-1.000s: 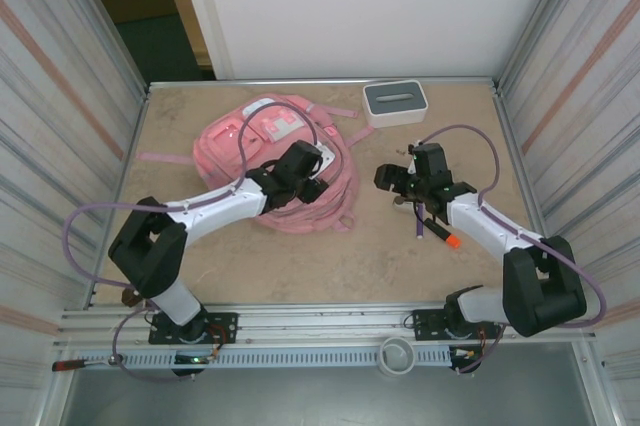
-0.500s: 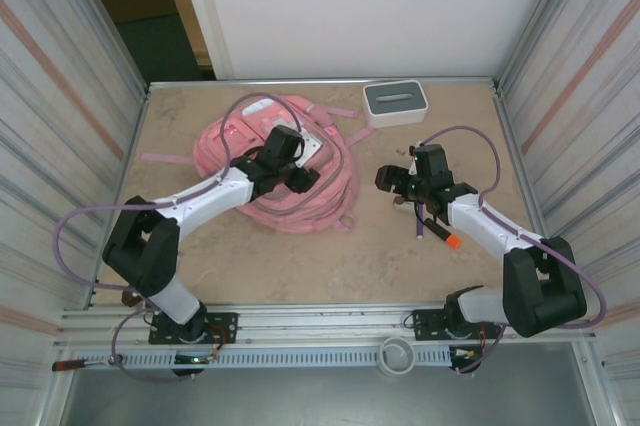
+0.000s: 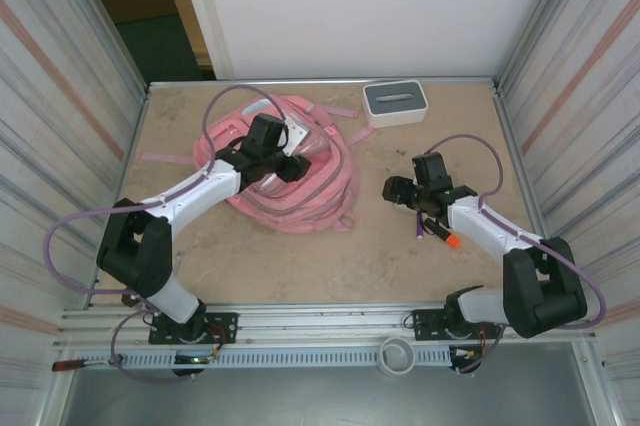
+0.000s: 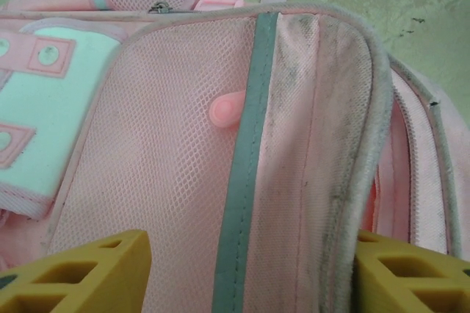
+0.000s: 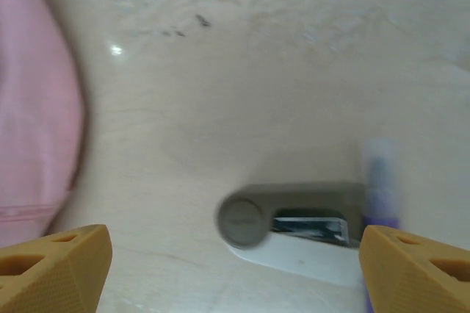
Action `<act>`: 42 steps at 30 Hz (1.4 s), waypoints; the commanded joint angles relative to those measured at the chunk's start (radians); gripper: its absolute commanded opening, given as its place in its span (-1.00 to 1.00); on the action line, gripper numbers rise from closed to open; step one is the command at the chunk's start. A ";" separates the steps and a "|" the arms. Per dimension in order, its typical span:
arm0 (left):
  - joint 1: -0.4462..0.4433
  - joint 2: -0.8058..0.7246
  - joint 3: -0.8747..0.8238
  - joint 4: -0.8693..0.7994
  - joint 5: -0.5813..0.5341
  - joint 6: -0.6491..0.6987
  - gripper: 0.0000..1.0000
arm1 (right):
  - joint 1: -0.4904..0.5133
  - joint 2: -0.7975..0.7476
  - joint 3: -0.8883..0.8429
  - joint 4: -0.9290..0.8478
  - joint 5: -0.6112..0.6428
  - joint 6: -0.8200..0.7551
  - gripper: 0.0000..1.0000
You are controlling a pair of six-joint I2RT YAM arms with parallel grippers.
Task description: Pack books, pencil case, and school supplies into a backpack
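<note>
Soft, even light; the right wrist view is blurred, while the backpack [image 4: 147,181] mesh looks sharp.

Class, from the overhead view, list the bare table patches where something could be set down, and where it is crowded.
Free: the near strip of table between the backpack and the table's near edge; the gap between backpack and right end effector; the far-right corner beside the white box. Crowded: around the right end effector, where the marker and pen lie.

No text, label or number is legible (the pale patch [image 4: 44,107] on the backpack [image 4: 161,181], left of frame, carries only pink squares).
</note>
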 commanded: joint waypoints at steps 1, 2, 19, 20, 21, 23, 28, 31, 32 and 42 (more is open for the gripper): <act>0.023 -0.050 0.007 0.000 -0.012 -0.007 0.08 | -0.007 -0.039 0.011 -0.137 0.130 0.042 0.68; 0.024 -0.058 0.000 0.008 -0.011 -0.010 0.03 | -0.007 -0.040 0.013 -0.151 0.146 0.044 0.66; 0.050 -0.104 -0.055 0.075 0.047 -0.028 -0.97 | 0.107 -0.013 -0.033 -0.297 0.213 0.163 0.01; 0.051 -0.108 -0.060 0.082 0.047 -0.028 -1.00 | 0.107 -0.006 -0.038 -0.291 0.216 0.168 -0.02; 0.052 -0.110 -0.065 0.088 0.047 -0.030 -1.00 | 0.105 0.000 -0.045 -0.280 0.218 0.169 -0.05; 0.052 -0.113 -0.068 0.089 0.050 -0.027 -1.00 | 0.097 0.016 -0.055 -0.260 0.216 0.170 -0.10; 0.052 -0.120 -0.068 0.087 0.047 -0.024 -1.00 | 0.084 0.073 -0.054 -0.225 0.192 0.157 -0.17; 0.052 -0.120 -0.072 0.085 0.044 -0.022 -1.00 | 0.080 0.097 -0.043 -0.209 0.180 0.146 -0.23; 0.052 -0.120 -0.071 0.083 0.043 -0.022 -1.00 | 0.075 0.106 -0.039 -0.206 0.174 0.142 -0.26; 0.052 -0.119 -0.060 0.071 0.043 -0.022 -0.99 | 0.058 0.159 -0.014 -0.170 0.141 0.111 -0.61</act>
